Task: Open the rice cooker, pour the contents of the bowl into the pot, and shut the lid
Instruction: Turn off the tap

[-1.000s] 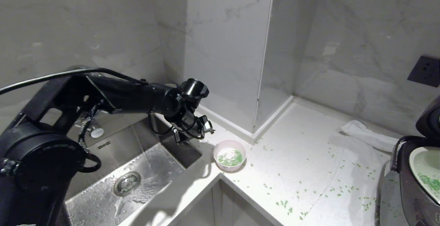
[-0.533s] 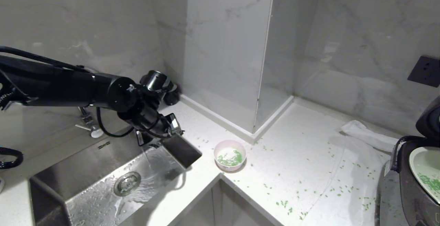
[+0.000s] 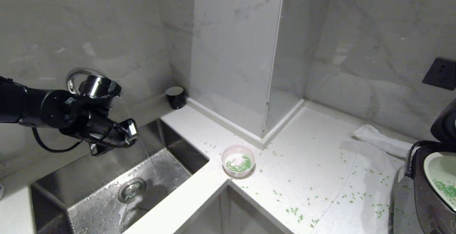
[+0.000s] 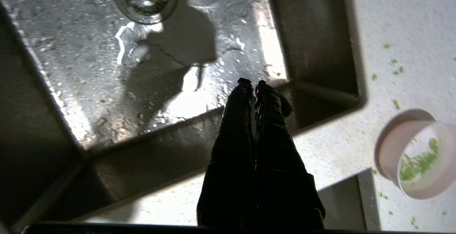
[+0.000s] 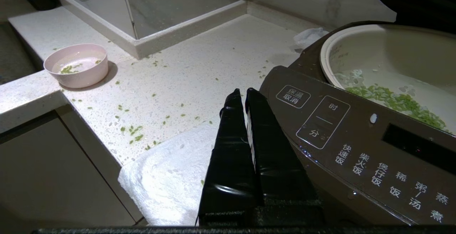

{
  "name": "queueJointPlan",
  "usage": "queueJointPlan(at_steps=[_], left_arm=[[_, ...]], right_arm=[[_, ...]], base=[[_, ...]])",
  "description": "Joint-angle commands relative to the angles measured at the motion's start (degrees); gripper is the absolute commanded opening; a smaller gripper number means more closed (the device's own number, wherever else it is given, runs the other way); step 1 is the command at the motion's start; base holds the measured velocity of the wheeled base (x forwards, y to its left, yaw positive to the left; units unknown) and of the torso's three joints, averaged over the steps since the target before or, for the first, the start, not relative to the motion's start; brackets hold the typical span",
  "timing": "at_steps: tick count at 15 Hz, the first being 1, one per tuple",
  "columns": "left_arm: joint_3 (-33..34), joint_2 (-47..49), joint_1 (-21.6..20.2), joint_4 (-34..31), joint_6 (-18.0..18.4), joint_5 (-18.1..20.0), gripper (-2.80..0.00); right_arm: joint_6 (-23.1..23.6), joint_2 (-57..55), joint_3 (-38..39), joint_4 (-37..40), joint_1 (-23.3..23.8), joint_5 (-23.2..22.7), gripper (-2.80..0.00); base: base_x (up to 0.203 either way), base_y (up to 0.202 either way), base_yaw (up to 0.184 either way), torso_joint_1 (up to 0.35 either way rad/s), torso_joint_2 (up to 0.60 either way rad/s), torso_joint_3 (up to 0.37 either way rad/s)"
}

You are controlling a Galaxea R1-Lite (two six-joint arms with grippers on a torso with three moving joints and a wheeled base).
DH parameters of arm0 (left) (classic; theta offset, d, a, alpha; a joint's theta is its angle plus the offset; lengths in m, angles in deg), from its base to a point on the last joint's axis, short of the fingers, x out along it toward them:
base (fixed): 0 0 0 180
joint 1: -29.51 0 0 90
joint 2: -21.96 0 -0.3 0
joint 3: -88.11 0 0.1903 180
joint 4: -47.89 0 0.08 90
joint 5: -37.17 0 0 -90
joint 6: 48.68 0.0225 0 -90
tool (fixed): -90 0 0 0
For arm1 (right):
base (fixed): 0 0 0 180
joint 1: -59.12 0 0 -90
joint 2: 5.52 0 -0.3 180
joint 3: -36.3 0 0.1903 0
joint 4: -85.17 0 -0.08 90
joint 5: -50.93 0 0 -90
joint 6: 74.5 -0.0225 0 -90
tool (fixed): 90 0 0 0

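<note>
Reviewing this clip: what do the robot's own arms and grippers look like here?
The left arm is matte black, built of cylindrical segments, with a shiny round cap on one joint and a loose black cable looping beneath. The left gripper has two long tapering fingers wrapped in wrinkled black covering. The right gripper has matching glossy black-wrapped wedge fingers.

- Wet steel sink [image 3: 89, 177] is gleaming
- Speckled stone countertop [image 3: 302, 145] is looking smooth
- White cloth [image 5: 167, 177] is looking nubbly
- Pink bowl [image 3: 238, 161] is showing matt plastic

Pale pink bowl [image 3: 238, 161] upright near sink corner, green grains [image 3: 239, 164] inside; rice cooker [image 5: 359, 145] well apart, lid raised, more grains in pot [image 5: 392, 66].
</note>
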Motion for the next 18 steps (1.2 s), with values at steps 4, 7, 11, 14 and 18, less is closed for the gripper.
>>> queueJointPlan(at_steps=[4, 7, 11, 14, 18], left_arm=[[-0.91, 2.94, -10.57, 0.18, 3.07, -0.01, -2.80], [-4.04, 6.60, -15.47, 0.19, 4.67, -0.02, -2.80], [-12.28, 14.50, -19.88, 0.19, 5.32, -0.05, -2.80], [-17.63, 18.78, -22.15, 0.02, 5.44, -0.01, -2.80], [-22.83, 22.31, -23.21, 0.01, 5.29, -0.01, -2.80]], right_arm=[[0.02, -0.05, 0.01, 0.01, -0.02, -0.02, -2.80], [0.02, -0.05, 0.01, 0.01, -0.02, -0.02, -2.80], [0.02, -0.05, 0.01, 0.01, -0.02, -0.02, -2.80], [0.02, -0.05, 0.01, 0.01, -0.02, -0.02, -2.80], [0.02, -0.05, 0.01, 0.01, -0.02, -0.02, -2.80]], base=[[0.000, 0.000, 0.000, 0.000, 0.00, 0.000], [0.000, 0.000, 0.000, 0.000, 0.00, 0.000], [0.000, 0.000, 0.000, 0.000, 0.00, 0.000], [0.000, 0.000, 0.000, 0.000, 0.00, 0.000], [0.000, 0.000, 0.000, 0.000, 0.00, 0.000]])
